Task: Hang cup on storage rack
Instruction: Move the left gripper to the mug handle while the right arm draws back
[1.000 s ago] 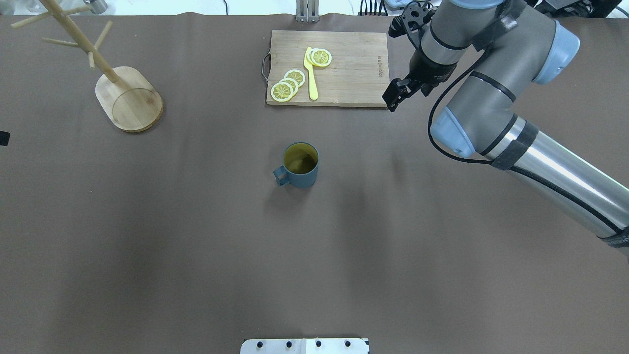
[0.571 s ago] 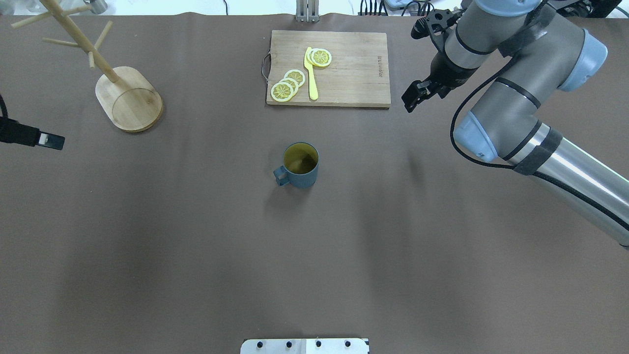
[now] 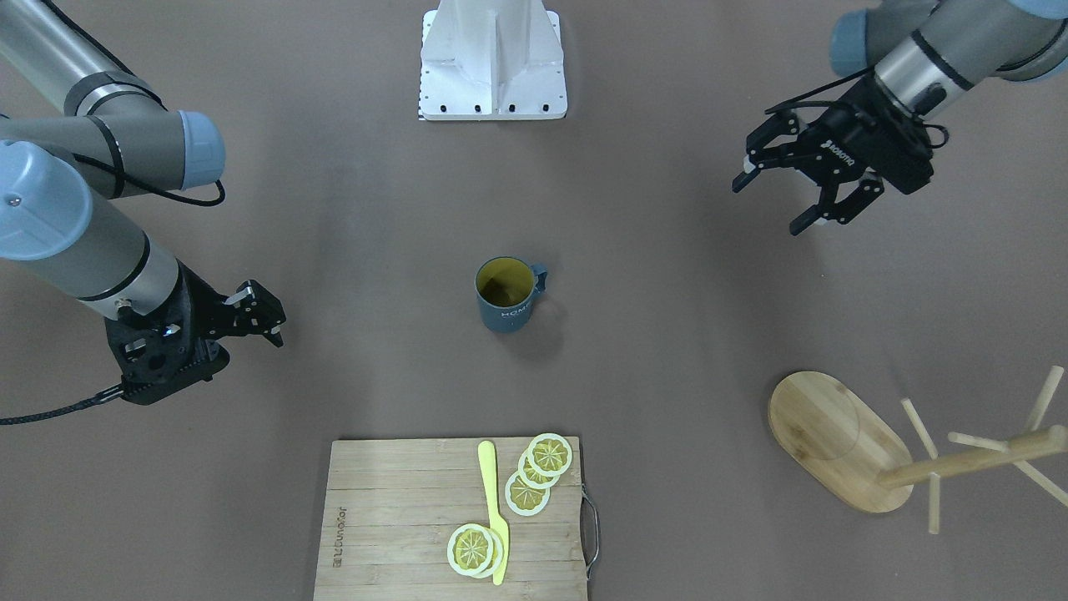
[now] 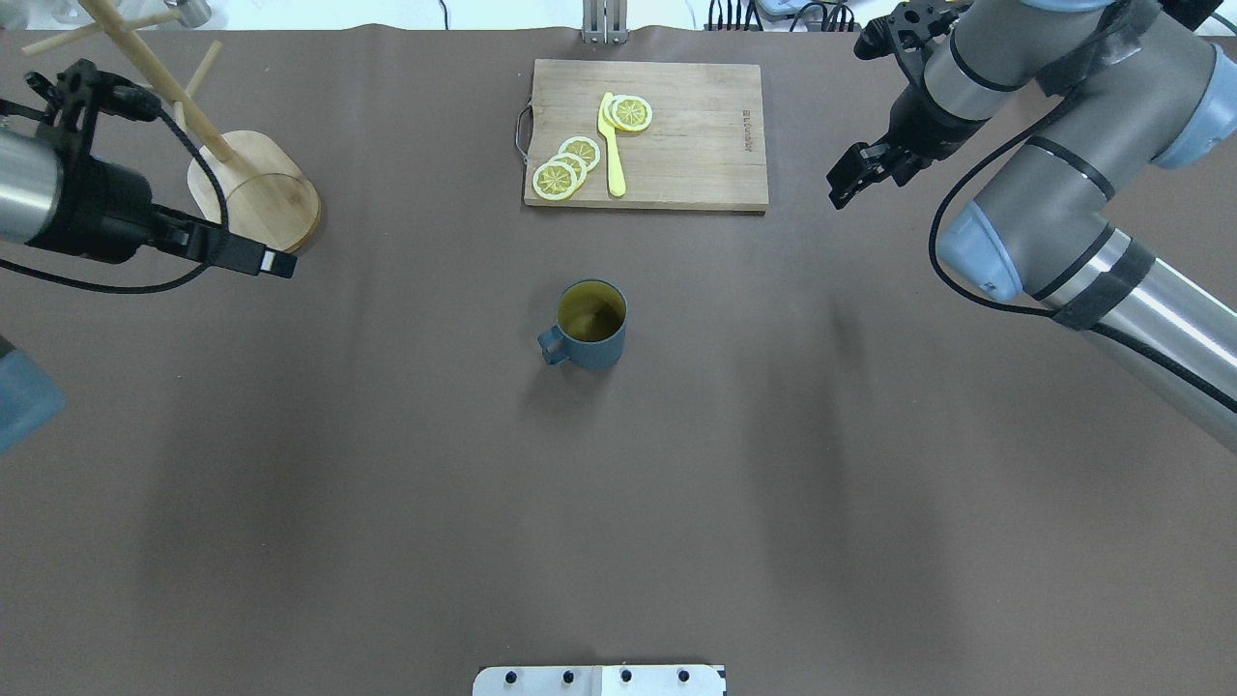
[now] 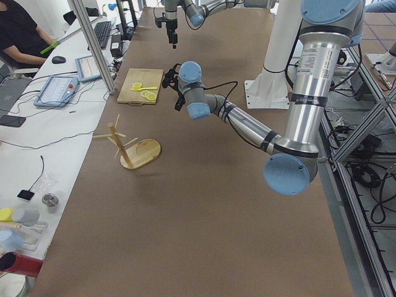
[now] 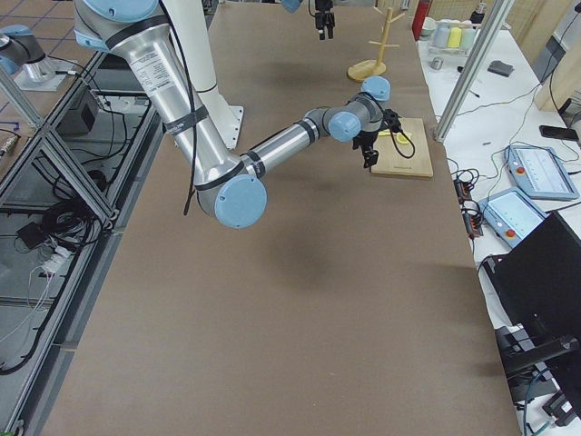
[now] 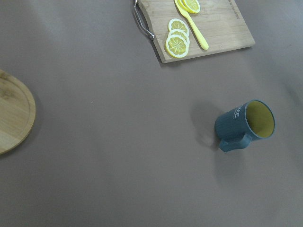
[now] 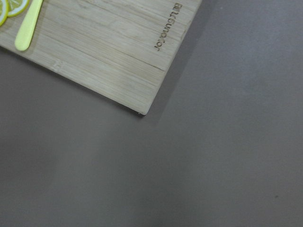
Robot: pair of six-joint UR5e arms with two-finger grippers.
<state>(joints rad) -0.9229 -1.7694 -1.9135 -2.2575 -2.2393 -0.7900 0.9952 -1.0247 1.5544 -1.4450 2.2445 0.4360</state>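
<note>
The left gripper hangs above the table on its outstretched arm, tipped downward, fingers spread wide and empty. The cup stands upright well apart from it, between it and the right gripper, whose fingers look parted too. The storage rack stands nearer the left claw.

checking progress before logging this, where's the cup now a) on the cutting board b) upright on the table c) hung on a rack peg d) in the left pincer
B: the cup stands upright on the table, apart from the storage rack, the left pincer and the right pincer.
</note>
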